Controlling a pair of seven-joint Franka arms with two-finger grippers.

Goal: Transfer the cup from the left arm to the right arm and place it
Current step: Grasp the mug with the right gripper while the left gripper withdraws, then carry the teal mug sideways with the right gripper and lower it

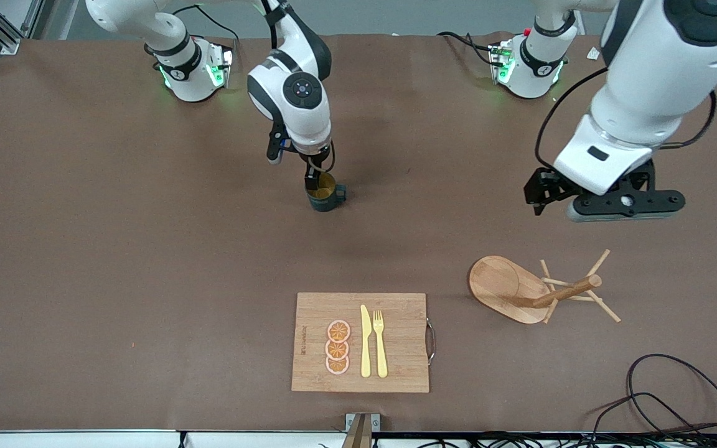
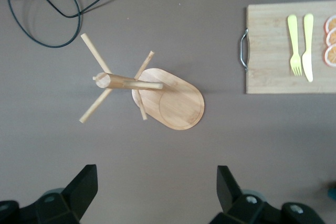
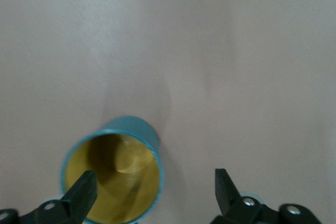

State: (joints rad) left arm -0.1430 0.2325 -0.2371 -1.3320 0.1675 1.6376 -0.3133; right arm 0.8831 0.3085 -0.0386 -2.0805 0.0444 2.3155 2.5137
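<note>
Front view, cup [image 1: 326,194]: you see it upright on the table, farther from the front camera than the board [image 1: 360,342], handle toward the left arm's end.
Front view, right gripper [image 1: 317,176]: directly over the cup, one finger still above the rim; its jaw width is hard for you to judge from here.
Front view, left gripper [image 1: 607,200]: up in the air over bare table beside the rack [image 1: 536,290], toward the left arm's end and well apart from the cup; holding nothing; this arm is moving.
Front view, rack: lies tipped on its side, toward the left arm's end from the board.
Front view, board: carries three orange slices [image 1: 337,347], a knife [image 1: 365,341] and a fork [image 1: 381,342].
Left wrist view, left gripper [image 2: 157,195]: jaws spread wide, empty, only table between them.
Left wrist view, rack [image 2: 157,93]: lies on its side under the camera, with the board [image 2: 273,51] beside it.
Right wrist view, right gripper [image 3: 155,195]: jaws wide apart; one finger [image 3: 81,195] sits over the cup's yellow inside, the other [image 3: 226,192] stands outside, clear of the wall. You see no grip.
Right wrist view, cup [image 3: 113,174]: upright, mouth open to the camera.
</note>
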